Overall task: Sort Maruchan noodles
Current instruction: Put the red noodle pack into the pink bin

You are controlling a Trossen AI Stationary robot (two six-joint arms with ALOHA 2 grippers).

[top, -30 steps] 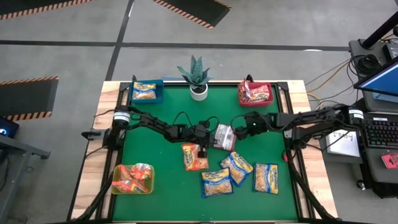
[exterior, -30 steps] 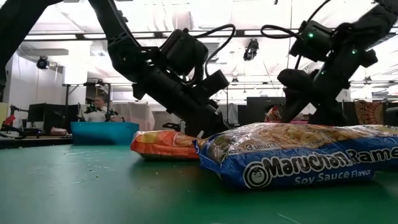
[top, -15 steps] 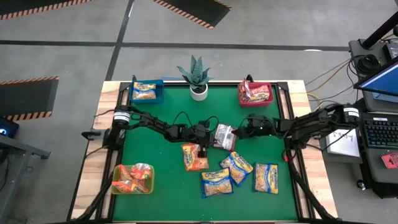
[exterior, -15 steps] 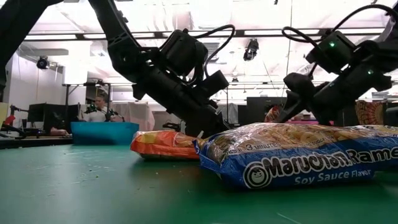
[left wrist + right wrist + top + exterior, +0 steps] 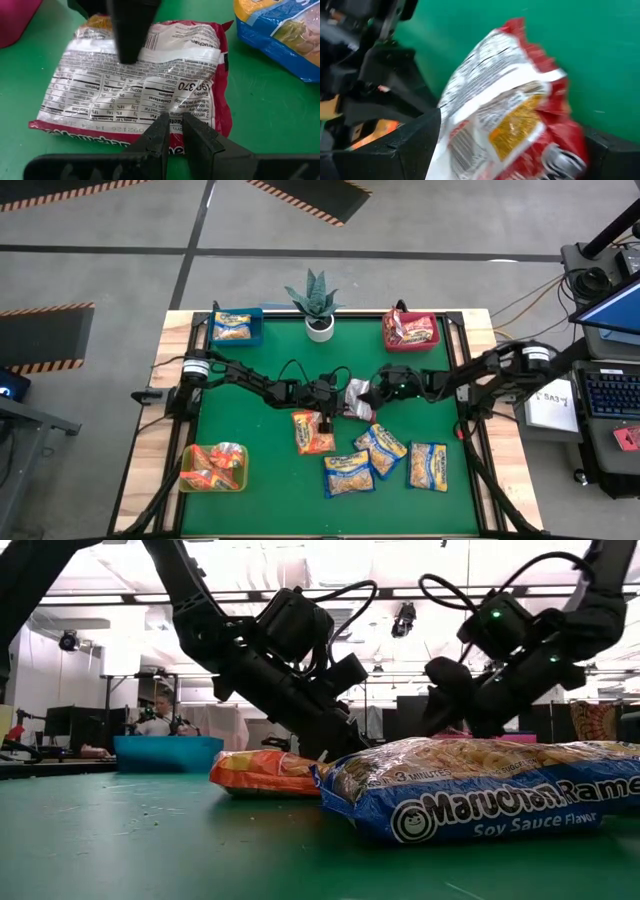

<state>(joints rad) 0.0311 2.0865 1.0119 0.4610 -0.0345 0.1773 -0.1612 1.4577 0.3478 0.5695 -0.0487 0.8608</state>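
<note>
A silvery-grey and red noodle packet (image 5: 357, 398) is at mid table, printed back up in the left wrist view (image 5: 135, 85). My left gripper (image 5: 335, 405) is shut on its near edge. My right gripper (image 5: 372, 392) is open, with its fingers on either side of the packet's other end (image 5: 510, 100). An orange packet (image 5: 313, 432) and three blue-edged yellow packets (image 5: 380, 448) lie flat on the green mat, nearer the front edge. My left gripper pinches the packet's red sealed edge (image 5: 172, 131) between its two fingers, about midway along that edge. The fingers slant down from the table's left. The packet stretches away from them toward my right gripper. My right gripper has one finger (image 5: 130, 30) over the packet's far end; I cannot tell whether it touches.
A blue bin (image 5: 237, 327) with one packet stands at the far left, and a red bin (image 5: 410, 330) with packets at the far right. A yellow-green bin (image 5: 212, 468) with orange packets is at the near left. A potted plant (image 5: 318, 305) is at the far middle.
My right gripper has moved down and toward the table's left, up to the silvery-red packet. Its fingers now stand around that packet's right end. The packet looks more bunched than before.
</note>
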